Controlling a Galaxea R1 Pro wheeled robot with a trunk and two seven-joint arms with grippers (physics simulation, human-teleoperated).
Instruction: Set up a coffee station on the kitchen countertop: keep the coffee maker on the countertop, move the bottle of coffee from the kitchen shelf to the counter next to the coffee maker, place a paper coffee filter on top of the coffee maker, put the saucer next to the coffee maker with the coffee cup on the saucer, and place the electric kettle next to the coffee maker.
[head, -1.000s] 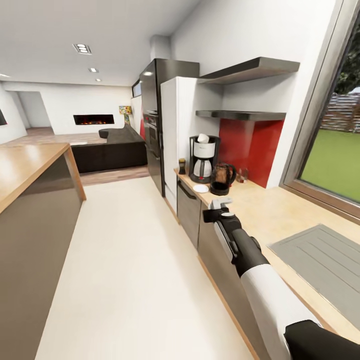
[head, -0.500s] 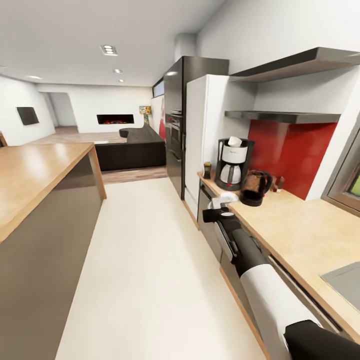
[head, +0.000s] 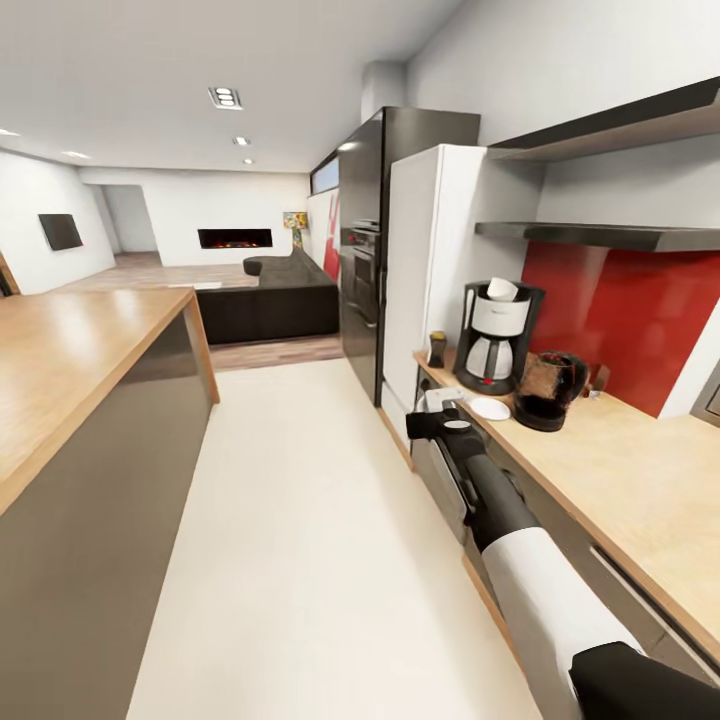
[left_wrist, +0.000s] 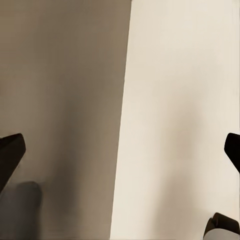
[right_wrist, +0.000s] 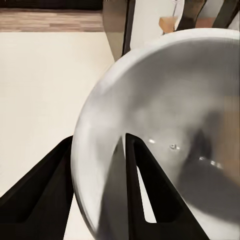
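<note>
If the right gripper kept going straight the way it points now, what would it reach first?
The right gripper, shut on the cup, points along the counter front toward the fridge. Probably the fridge side comes first, though the counter's near corner by the saucer may be closer; depth is unclear.

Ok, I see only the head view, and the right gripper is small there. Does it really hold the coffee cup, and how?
Observer: Yes. In the right wrist view the right gripper pinches the wall of the coffee cup: one finger is inside the cup, the other outside.
Operator: And the other arm, is it free?
Observer: In the left wrist view the left gripper is open, with nothing between its fingers. Beyond it are pale floor and a grey cabinet side.
</note>
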